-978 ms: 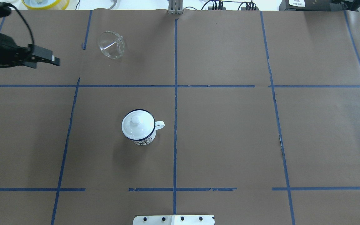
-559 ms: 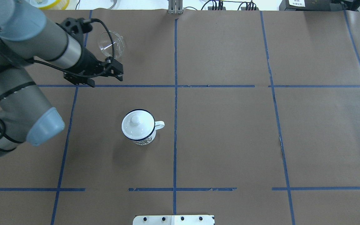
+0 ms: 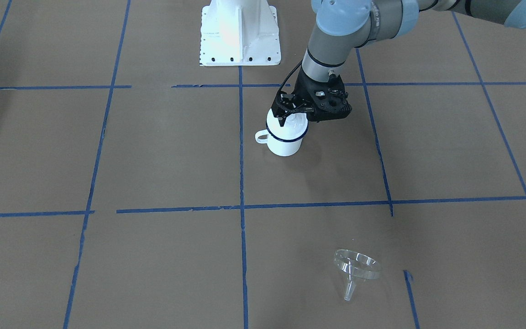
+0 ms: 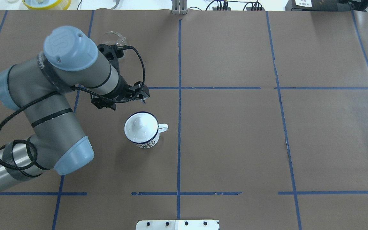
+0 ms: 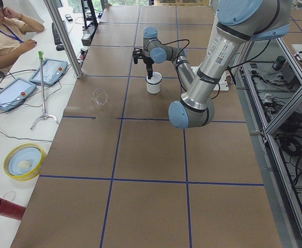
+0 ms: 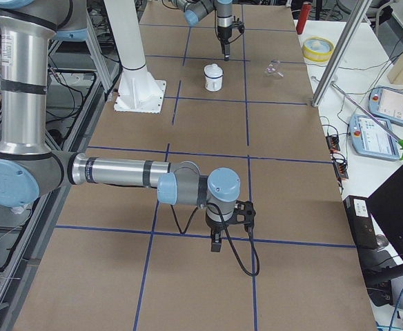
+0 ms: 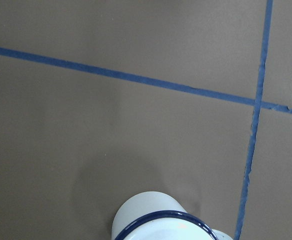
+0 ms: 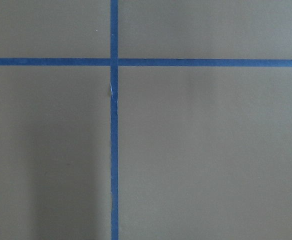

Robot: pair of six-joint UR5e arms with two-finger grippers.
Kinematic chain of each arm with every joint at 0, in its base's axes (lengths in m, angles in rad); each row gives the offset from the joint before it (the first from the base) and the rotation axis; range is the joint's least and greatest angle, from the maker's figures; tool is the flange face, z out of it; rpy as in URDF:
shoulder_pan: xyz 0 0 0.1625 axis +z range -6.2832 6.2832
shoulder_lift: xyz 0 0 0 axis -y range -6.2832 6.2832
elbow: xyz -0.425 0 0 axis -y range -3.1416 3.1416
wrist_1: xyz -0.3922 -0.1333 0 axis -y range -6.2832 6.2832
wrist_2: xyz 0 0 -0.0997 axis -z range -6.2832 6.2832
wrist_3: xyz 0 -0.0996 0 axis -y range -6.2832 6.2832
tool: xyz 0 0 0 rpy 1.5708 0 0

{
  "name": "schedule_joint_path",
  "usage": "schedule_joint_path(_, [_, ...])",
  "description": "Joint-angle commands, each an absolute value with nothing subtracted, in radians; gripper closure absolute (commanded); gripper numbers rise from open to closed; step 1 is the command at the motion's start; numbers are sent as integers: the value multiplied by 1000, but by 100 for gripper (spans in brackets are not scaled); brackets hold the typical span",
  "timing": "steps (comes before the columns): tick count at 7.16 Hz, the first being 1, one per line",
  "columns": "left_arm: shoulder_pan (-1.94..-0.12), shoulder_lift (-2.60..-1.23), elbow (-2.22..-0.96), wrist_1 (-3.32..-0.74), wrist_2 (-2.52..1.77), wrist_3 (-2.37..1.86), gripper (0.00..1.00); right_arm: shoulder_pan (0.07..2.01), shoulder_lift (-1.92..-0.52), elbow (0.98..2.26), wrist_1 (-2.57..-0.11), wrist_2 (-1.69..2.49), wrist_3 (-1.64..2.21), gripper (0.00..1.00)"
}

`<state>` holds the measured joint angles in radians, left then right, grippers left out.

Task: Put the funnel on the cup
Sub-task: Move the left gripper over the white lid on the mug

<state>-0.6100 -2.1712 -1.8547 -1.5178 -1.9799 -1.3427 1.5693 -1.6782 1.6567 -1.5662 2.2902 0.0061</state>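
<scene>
On the matte brown paper tabletop (image 4: 235,143) with its blue tape grid, the black left gripper (image 3: 294,119) has swung in from the left edge and hangs close above the cup; its jaws stand wide open. The funnel (image 3: 356,267), clear and glassy with a wide rim and short stem, lies tipped, unmoved, well beyond the cup (image 3: 285,145). The cup is glossy white enamel, blue-rimmed and upright under a knobbed lid (image 4: 138,124). The right gripper (image 6: 215,241) hangs far off, its jaws unreadable.

Left arm extended, left gripper (image 3: 293,118) pointing down, jaws apart; right gripper (image 6: 216,244) pointing down, far off, jaws unreadable
</scene>
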Motion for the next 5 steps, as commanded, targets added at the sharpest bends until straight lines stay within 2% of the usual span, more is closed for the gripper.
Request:
schedule_joint_path(1, [-588, -2175, -1856, -1491, -1979, -1347, 0, 1569, -1678, 1657, -1566, 2290, 6, 0])
schedule_joint_path(5, [-580, -2210, -1842, -1456, -1947, -1347, 0, 1569, -1678, 1657, -1566, 2290, 6, 0])
